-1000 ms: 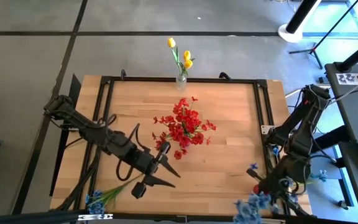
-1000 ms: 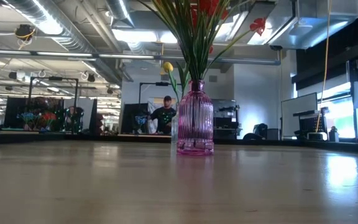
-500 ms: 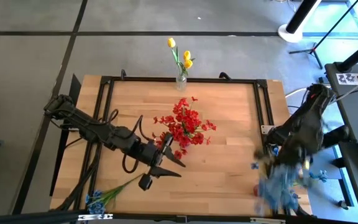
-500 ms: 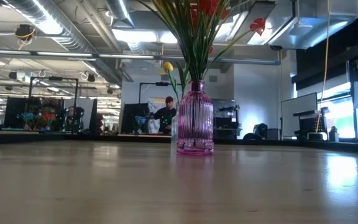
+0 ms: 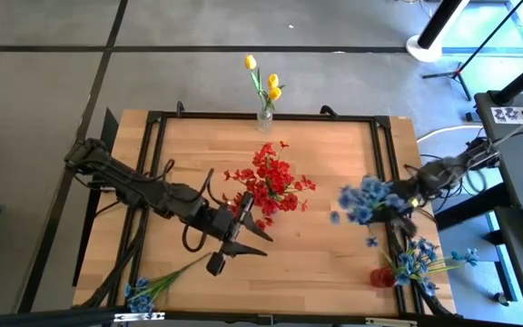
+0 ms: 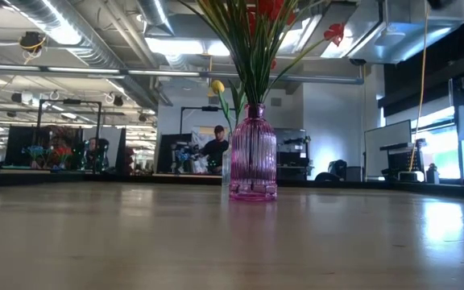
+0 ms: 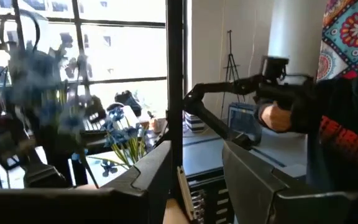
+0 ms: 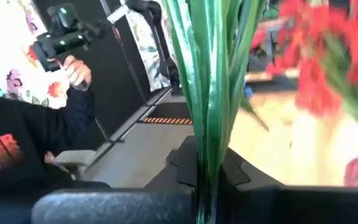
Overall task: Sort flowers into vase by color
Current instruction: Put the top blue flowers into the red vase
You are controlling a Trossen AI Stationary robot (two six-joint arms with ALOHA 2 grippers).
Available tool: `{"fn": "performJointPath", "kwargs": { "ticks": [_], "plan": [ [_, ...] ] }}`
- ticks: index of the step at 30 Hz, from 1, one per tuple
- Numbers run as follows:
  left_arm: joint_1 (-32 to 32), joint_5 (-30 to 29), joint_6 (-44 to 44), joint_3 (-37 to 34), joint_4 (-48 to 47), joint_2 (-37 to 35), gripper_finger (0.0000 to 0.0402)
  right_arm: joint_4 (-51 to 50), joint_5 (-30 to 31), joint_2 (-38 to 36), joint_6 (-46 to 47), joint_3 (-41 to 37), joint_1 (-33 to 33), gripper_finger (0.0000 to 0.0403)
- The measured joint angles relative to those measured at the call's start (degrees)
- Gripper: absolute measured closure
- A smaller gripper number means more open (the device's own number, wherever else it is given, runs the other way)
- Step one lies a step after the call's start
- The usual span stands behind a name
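Observation:
A pink ribbed vase (image 6: pixel 253 153) stands mid-table, holding red blossom sprays (image 5: pixel 271 180). A clear vase (image 5: pixel 264 118) at the far edge holds yellow tulips (image 5: pixel 272 86). My right gripper (image 5: pixel 405 202) is over the table's right part, shut on a blue flower bunch (image 5: pixel 363 198). More blue flowers stand in a red vase near the right near corner (image 5: pixel 418 261) and lie near the left near corner (image 5: pixel 139 292). My left gripper (image 5: pixel 254 241) hovers open just near of the red sprays, holding nothing. My right gripper (image 8: pixel 207 183) pinches the blue bunch's green stems (image 8: pixel 209 143) between its two fingers, the stems running on past the fingertips. The bunch is lifted clear of the table, its blossoms (image 5: pixel 357 204) pointing toward the red sprays.
A small red vase holds the blue flowers at the right near corner. A black frame (image 5: pixel 384 173) borders the wooden table. A person's hand with a handle (image 8: pixel 73 68) shows beyond the table. Bare wood (image 5: pixel 325 254) lies between the two grippers.
My right gripper has swung up from the right near corner toward the far edge and the table's middle, carrying the blue bunch lifted clear. My left gripper has drifted a little toward the far edge, closer to the red sprays.

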Motion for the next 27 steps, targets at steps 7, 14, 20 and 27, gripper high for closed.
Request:
{"fn": "performJointPath", "kwargs": {
  "ticks": [7, 14, 20, 27],
  "plan": [
    [0.0, 0.0, -1.1, 0.0, -0.4, 1.1, 0.0263, 6.9, -1.6, -0.2, 7.8, -7.6, 4.5, 0.0391],
    [0.2, 0.0, -1.3, 0.0, -1.2, 1.1, 0.0263, 8.6, 1.0, -0.2, 10.5, -7.8, 15.2, 0.0391],
    [1.1, -0.1, -1.4, 0.0, -1.4, 1.1, 0.0263, 8.6, 8.2, 0.0, 10.7, -7.8, 24.5, 0.0391],
    [2.2, -0.1, -1.8, 0.0, -1.4, 1.1, 0.0263, 8.7, 19.3, 3.4, 10.6, -7.8, 32.8, 0.0391]
  ]
}}
